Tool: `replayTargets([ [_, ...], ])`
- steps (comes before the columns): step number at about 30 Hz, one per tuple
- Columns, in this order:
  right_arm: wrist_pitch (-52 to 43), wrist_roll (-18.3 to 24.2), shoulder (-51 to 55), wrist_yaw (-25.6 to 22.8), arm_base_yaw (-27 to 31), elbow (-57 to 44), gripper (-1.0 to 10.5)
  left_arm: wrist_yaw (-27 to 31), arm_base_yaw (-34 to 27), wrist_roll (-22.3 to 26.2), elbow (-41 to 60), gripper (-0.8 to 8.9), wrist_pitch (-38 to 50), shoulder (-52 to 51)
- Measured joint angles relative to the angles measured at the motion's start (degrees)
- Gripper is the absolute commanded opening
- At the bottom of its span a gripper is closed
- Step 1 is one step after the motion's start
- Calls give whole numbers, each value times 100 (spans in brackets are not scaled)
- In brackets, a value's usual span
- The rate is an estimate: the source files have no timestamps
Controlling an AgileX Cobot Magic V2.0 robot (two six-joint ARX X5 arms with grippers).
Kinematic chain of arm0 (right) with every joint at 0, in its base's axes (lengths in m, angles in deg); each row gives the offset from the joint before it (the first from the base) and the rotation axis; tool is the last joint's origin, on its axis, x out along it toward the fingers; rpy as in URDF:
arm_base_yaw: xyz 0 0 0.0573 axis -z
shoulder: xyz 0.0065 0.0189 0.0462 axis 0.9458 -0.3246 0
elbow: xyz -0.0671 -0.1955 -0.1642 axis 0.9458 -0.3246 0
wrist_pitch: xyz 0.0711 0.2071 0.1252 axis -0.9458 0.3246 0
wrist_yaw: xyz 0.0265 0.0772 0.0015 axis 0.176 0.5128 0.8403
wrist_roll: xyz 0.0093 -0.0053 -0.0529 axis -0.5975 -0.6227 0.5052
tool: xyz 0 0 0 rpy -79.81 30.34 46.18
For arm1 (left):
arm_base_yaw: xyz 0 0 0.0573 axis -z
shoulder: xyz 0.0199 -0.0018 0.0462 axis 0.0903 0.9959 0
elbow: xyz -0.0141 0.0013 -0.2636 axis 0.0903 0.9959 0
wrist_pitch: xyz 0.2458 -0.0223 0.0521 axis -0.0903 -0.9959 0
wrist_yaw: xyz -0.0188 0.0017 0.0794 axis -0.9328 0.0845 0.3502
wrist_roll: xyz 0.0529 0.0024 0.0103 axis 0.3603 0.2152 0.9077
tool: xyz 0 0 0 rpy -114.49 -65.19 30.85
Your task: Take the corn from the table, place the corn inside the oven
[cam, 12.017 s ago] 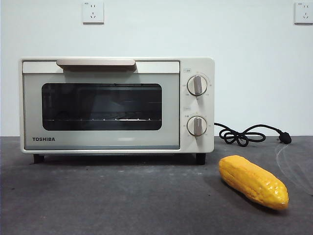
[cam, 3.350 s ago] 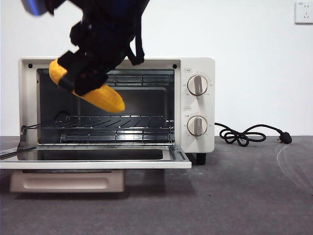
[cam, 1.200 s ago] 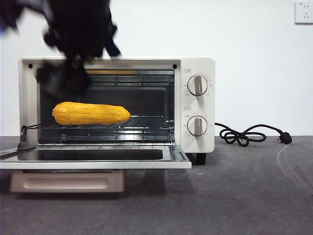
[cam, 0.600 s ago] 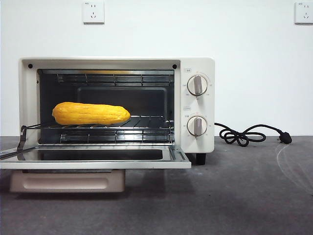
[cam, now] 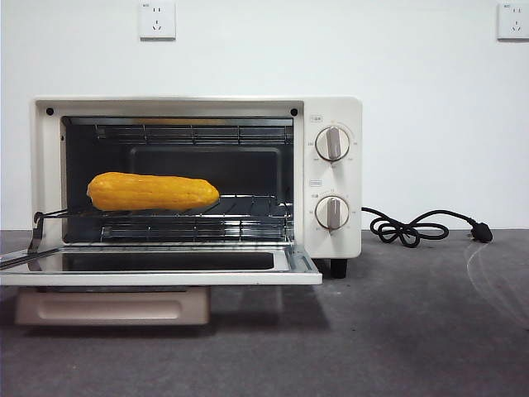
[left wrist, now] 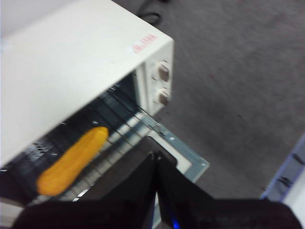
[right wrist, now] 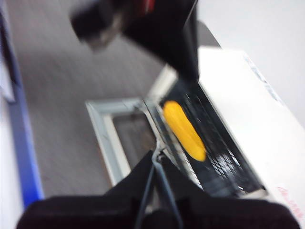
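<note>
The corn [cam: 153, 191] lies lengthwise on the wire rack in the left half of the oven [cam: 331, 112], whose door [cam: 302, 277] hangs open and flat over the table [cam: 397, 331]. No gripper touches it, and the front view has no arm in it. In the left wrist view my left gripper [left wrist: 155, 160] is shut and empty, high above the door, with the corn [left wrist: 74, 160] and oven [left wrist: 71, 62] below it. My right gripper [right wrist: 155, 162] is also shut and empty, raised over the door, looking down on the corn [right wrist: 183, 129].
A black power cord [cam: 413, 227] lies coiled on the table to the right of the oven. Two knobs [cam: 332, 143] sit on the oven's right panel. The other arm [right wrist: 143, 24] shows blurred in the right wrist view. Wall sockets [cam: 157, 20] are behind.
The corn went from the table into the opened oven, carried by an arm. Then that arm let go and lifted out of the front view; the corn stays on the rack.
</note>
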Motion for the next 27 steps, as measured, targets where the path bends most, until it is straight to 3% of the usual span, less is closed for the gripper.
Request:
replayTargets([
  [3, 15, -291, 271, 380, 284, 20, -12, -1010, -592, 111, 0, -9, 0, 160],
  [7, 85, -575, 487, 990, 837, 20, -12, -2800, -1615, 236, 39, -9, 61, 310],
  [10, 186, -673, 516, 1331, 1237, 22, -12, -3569, -2424, 273, 146, -9, 81, 302],
  [16, 468, -734, 417, 2151, 2022, 22, -12, -4177, -3764, 280, 833, -9, 39, 221],
  [27, 765, -890, 389, 2879, 3097, 22, -12, -4531, -5239, 282, 2505, -9, 422, 116],
])
